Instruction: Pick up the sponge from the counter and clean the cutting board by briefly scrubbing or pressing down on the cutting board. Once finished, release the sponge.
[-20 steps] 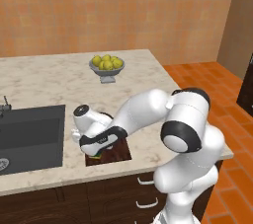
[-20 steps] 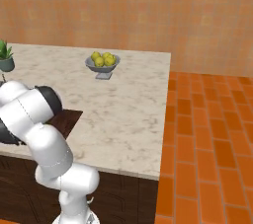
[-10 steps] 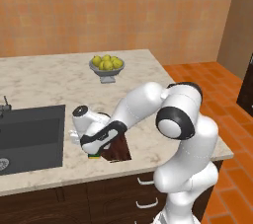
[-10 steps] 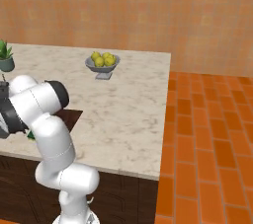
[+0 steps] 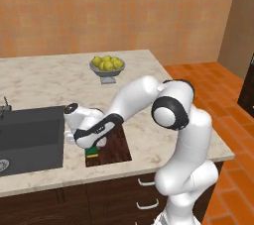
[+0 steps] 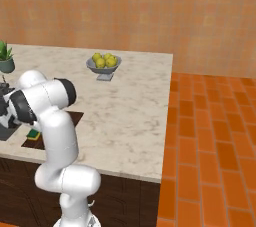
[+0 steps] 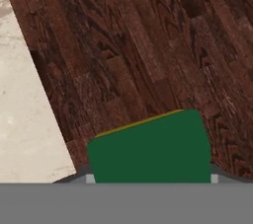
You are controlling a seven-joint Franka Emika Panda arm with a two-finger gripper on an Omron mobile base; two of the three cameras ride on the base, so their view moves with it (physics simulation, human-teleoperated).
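The sponge (image 5: 92, 152) lies green side up on the front left corner of the dark wood cutting board (image 5: 115, 143), on the marbled counter (image 5: 44, 83). My gripper (image 5: 91, 145) comes down on it from above, shut on the sponge. In the hand view the sponge (image 7: 150, 154) fills the space between my fingers, with a thin yellow edge showing along its top, the cutting board (image 7: 148, 45) under it and the counter (image 7: 20, 99) at the left. From the right base view the sponge (image 6: 33, 134) peeks out beside my arm at the edge of the board (image 6: 75, 118).
The dark grey sink basin (image 5: 30, 137) lies just left of the board. A bowl of lemons (image 5: 106, 65) stands farther back on the counter. A small potted plant (image 6: 5, 57) is at the far left. The counter's front edge runs close below the board.
My elbow has swung left and risen. The hand and the sponge have stayed almost in place at the board's front left corner.
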